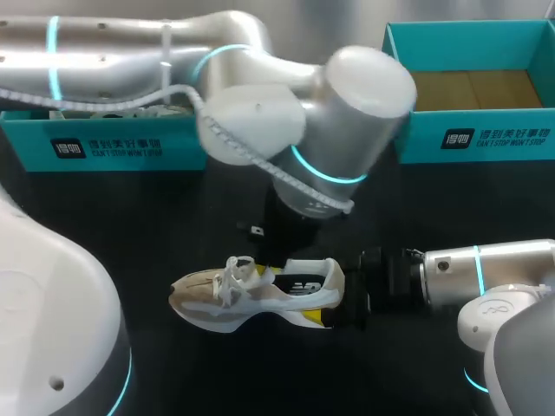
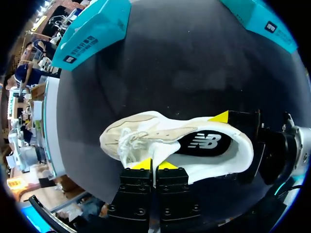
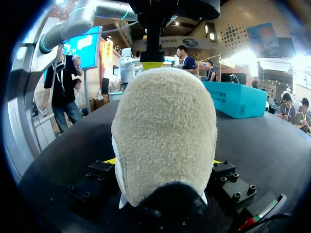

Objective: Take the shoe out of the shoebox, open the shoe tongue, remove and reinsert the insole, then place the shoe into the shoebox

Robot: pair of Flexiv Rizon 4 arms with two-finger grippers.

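A white and beige shoe (image 1: 251, 295) lies on its sole on the black table (image 1: 156, 217), toe to the left. Its dark insole (image 2: 204, 141) shows inside the opening. My left arm (image 1: 286, 113) comes in over the shoe from above. My left gripper (image 2: 155, 164) is shut, its yellow tips pressed together at the shoe's tongue beside the laces (image 2: 129, 144); whether they pinch fabric I cannot tell. My right gripper (image 3: 163, 161) is at the heel (image 3: 165, 131), with one finger against each side of it, holding the shoe.
An open teal shoebox (image 1: 473, 130) with a brown cardboard floor stands at the back right. Another teal box (image 1: 104, 143) stands at the back left, partly behind my left arm. A small dark part of my left gripper shows behind the shoe.
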